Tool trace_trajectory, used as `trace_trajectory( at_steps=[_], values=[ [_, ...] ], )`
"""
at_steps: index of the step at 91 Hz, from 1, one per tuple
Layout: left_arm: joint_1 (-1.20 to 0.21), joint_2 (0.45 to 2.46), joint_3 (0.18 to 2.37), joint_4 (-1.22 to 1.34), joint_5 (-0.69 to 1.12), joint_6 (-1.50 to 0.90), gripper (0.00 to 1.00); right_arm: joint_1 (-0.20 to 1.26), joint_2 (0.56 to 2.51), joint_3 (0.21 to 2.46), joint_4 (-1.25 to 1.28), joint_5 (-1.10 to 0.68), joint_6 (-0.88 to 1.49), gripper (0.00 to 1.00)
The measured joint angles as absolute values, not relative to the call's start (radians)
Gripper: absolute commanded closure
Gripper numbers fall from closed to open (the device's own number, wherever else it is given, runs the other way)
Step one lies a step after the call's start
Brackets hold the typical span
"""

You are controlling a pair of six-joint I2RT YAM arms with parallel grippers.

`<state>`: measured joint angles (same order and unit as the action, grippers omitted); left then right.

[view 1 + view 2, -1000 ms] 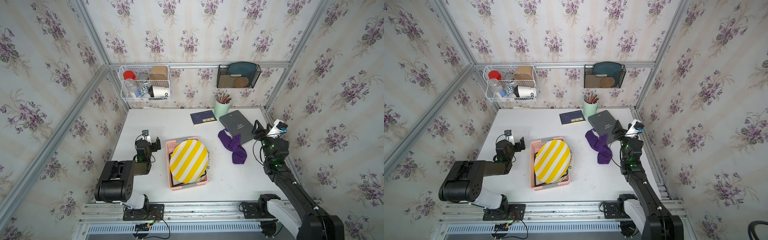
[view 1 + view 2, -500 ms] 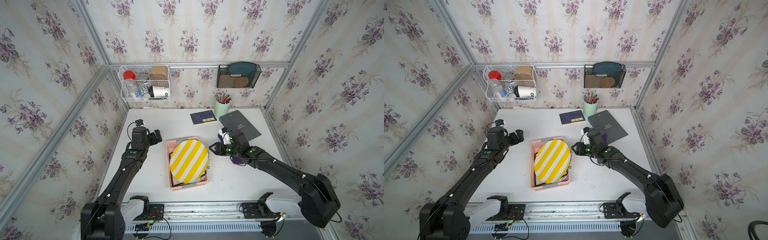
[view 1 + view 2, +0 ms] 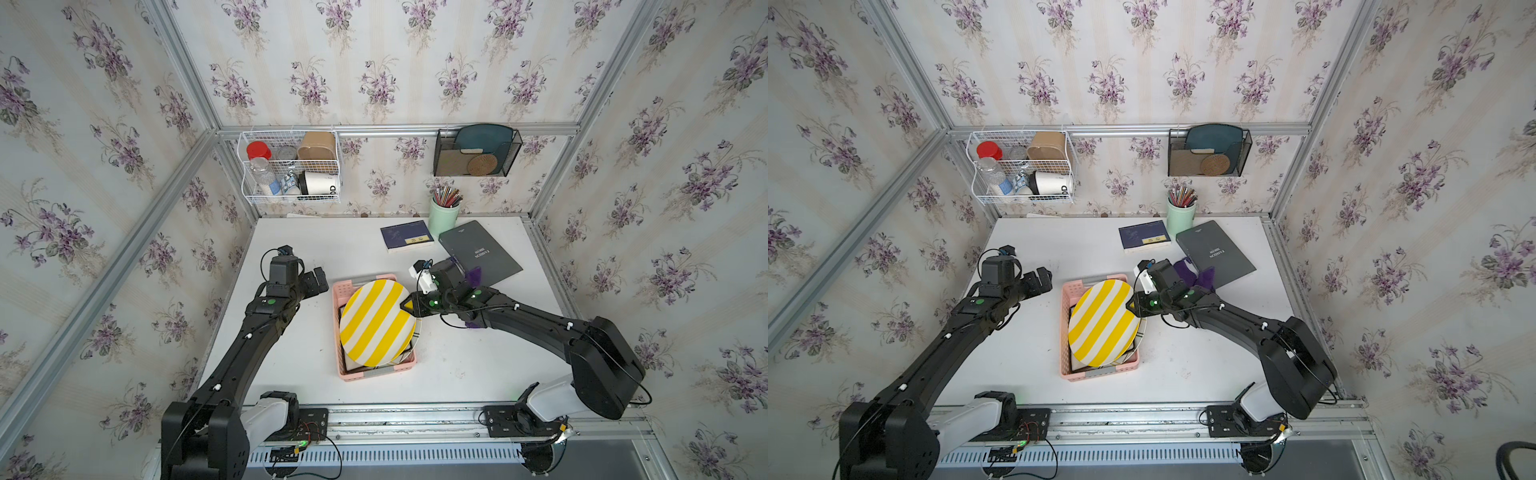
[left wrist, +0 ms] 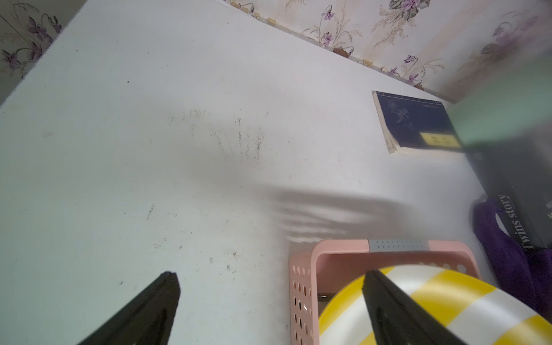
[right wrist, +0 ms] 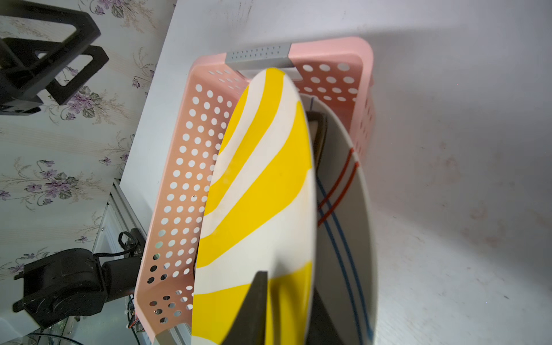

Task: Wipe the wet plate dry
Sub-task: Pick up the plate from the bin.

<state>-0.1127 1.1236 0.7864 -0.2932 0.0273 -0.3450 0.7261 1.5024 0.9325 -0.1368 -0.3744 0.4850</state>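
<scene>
There are two plates (image 5: 263, 179) (image 5: 340, 179), one pink basket (image 3: 374, 372), two books (image 3: 406, 236) (image 3: 478, 253), one purple cloth (image 4: 504, 257) and one pencil cup (image 3: 442, 218).

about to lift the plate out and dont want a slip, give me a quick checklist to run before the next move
1. Right jaws shut on the striped plate at its rim: not yet, still closing.
2. Second plate behind it outside the grip: ok, it seems.
3. Left jaws open, beside the pink basket, holding nothing: ok.
4. Purple cloth in hand for wiping: not ok, it lies by the grey book, partly under the right arm.
5. Wet spots on the plate: cannot tell.
</scene>
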Motion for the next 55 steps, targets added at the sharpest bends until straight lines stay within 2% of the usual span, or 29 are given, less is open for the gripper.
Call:
trace_trajectory(
  at_steps=[7,13,33,43,55],
  values=[
    [-0.124,1.114,0.802,-0.313,0.045,-0.346,0.00,0.731,1.504,0.970,-0.117,-0.408,0.491,0.94],
    [-0.140,1.096,0.815,-0.319,0.053,-0.346,0.00,0.741,1.479,0.968,-0.115,-0.405,0.480,1.00],
    [-0.227,1.032,0.858,-0.346,0.055,-0.401,0.01,0.735,1.316,0.944,-0.088,-0.348,0.459,1.00],
    [-0.338,1.016,0.910,-0.376,0.017,-0.434,0.01,0.710,1.263,0.954,-0.040,-0.302,0.492,1.00],
    [-0.538,1.059,0.997,-0.379,-0.062,-0.471,0.04,0.590,1.223,1.008,-0.027,-0.115,0.534,1.00]
  ],
)
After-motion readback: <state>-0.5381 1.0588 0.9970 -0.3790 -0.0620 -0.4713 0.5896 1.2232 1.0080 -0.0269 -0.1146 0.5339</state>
